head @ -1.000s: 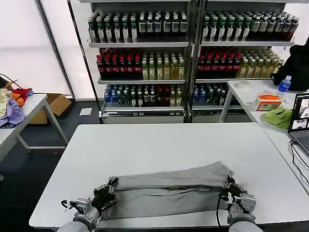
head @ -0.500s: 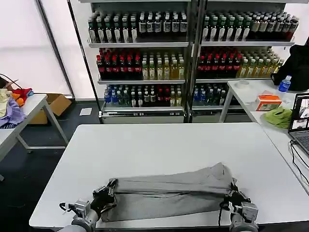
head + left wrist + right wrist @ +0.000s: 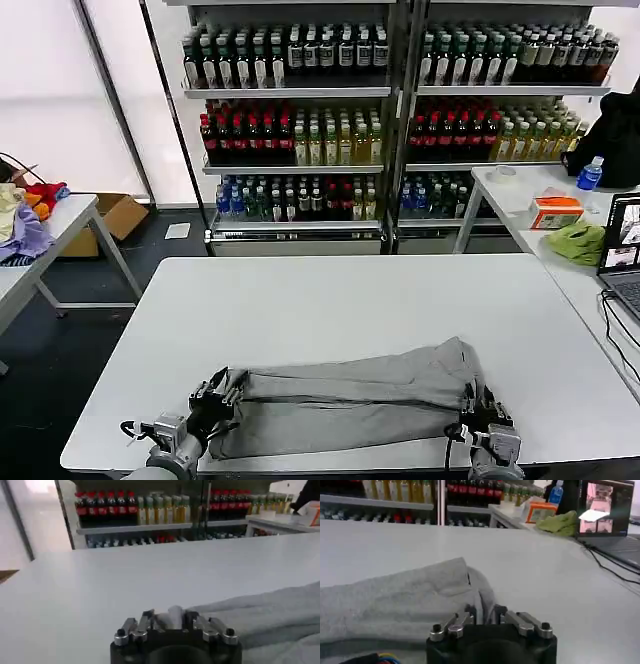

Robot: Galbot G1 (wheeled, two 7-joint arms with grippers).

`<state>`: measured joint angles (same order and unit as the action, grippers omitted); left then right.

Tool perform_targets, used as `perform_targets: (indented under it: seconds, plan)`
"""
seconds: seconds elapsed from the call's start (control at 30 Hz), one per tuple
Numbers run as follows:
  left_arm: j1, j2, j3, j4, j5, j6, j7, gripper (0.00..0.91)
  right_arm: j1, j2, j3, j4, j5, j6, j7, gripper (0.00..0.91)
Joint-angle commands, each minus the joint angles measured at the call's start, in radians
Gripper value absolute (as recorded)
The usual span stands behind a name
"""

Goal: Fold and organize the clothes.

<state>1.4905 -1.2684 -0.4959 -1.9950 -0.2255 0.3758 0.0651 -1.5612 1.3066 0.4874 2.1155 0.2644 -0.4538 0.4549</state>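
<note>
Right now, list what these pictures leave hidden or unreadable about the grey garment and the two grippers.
- Grey garment: folded over itself, so any print, collar or buttons are hidden in the head view.
- Left gripper: fabric bunched between its fingers covers the tips.
- Right gripper: its own housing blocks the contact.
- Garment's near edge: cut off by the wrist views' edges.

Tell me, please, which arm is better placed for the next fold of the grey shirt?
Neither clearly. The left claw pinches the grey shirt at its left end, the right claw at its right end, both near the table's front edge. A two-armed fold seems likelier.
</note>
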Motion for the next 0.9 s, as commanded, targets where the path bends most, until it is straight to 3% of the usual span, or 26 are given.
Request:
perform_targets:
  seconds: [0.03,0.43,0.9]
  plan:
    - [0.032,-0.033,-0.031,-0.091,0.042,0.007,-0.024,0.907,0.005,-0.011,0.042,0.151,-0.003,0.011,0.003,0.907]
    - [0.069,-0.121,-0.04,-0.074,-0.05,0.047,-0.077,0.907,0.055,-0.032,0.024,0.185,0.015,0.003,0.008,0.907]
    - [0.075,-0.141,-0.042,-0.032,-0.089,0.052,-0.071,0.907,0.063,-0.03,-0.003,0.168,0.009,0.011,0.007,0.907]
